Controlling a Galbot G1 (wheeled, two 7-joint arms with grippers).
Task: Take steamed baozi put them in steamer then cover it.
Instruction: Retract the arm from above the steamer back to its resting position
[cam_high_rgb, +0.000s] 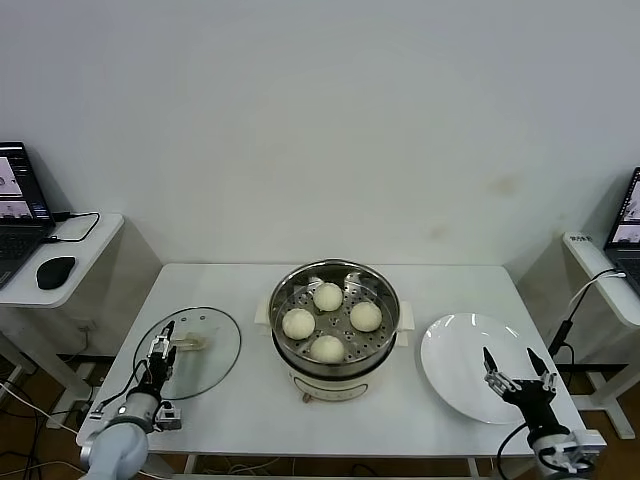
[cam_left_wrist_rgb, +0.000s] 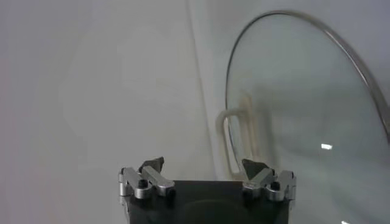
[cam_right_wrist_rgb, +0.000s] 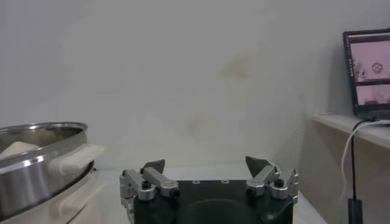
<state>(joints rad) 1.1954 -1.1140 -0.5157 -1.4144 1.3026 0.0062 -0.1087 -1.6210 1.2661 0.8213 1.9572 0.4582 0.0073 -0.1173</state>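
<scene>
The steamer (cam_high_rgb: 383, 302) stands at the table's middle with several cream-white baozi (cam_high_rgb: 328, 296) on its perforated tray; its rim and handle show in the right wrist view (cam_right_wrist_rgb: 36, 159). The glass cover (cam_high_rgb: 215, 345) lies flat on the table at the left, with its cream handle (cam_high_rgb: 193, 341) on top. My left gripper (cam_high_rgb: 163, 345) is open and empty over the cover's near-left edge; in the left wrist view (cam_left_wrist_rgb: 203, 165) the handle (cam_left_wrist_rgb: 233, 141) lies just beyond the fingertips. My right gripper (cam_high_rgb: 518, 365) is open and empty over the white plate (cam_high_rgb: 455, 360).
A side desk at the left holds a laptop (cam_high_rgb: 20, 210) and a mouse (cam_high_rgb: 55, 271). Another desk with a laptop (cam_high_rgb: 628, 230) and cables stands at the right. The white plate is empty.
</scene>
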